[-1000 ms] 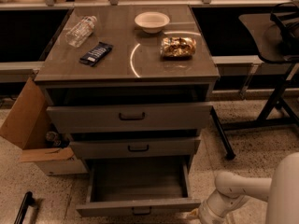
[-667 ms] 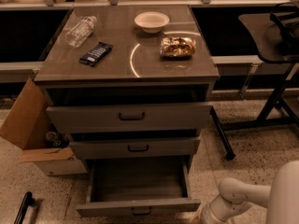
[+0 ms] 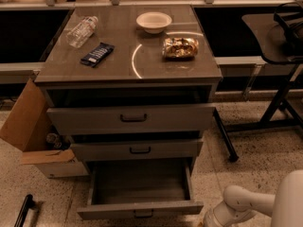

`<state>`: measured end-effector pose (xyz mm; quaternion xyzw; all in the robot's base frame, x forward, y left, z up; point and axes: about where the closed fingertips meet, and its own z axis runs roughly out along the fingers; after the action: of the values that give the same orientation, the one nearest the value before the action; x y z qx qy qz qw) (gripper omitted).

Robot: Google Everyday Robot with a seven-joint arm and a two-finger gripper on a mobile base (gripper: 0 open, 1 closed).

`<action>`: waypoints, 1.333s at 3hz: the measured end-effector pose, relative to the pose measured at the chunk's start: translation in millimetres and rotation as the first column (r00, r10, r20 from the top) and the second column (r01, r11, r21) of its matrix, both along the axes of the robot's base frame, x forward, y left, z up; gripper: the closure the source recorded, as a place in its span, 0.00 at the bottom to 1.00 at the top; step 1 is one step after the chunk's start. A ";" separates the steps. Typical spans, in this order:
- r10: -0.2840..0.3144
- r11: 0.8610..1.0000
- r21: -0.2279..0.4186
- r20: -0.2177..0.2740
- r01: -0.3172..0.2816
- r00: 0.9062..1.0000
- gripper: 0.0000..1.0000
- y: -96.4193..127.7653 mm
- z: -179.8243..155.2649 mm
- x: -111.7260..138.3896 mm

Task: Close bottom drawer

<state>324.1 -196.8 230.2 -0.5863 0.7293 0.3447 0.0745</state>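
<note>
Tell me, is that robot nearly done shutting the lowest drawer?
Done: nothing yet. The bottom drawer stands pulled far out, its inside showing.
In hand: the gripper sits low at the picture's bottom right, next to the drawer front's right corner. Whether it touches the drawer I cannot tell.
Left: the whole push, until the drawer front sits back in the cabinet.

Single camera, high in front of the cabinet (image 3: 156,72), facing down, mid-range, claw (image 3: 211,220) at lower right edge
</note>
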 end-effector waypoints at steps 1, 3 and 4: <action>0.003 1.000 -0.011 0.020 -0.003 1.000 1.00 3.6 -14.4 9.5; 0.025 0.999 0.032 0.130 -0.030 0.991 1.00 12.2 -57.0 68.6; 0.031 0.998 0.056 0.195 -0.043 0.980 1.00 20.6 -69.3 100.9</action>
<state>425.0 -176.2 160.9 -0.6280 0.6970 0.3089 0.1562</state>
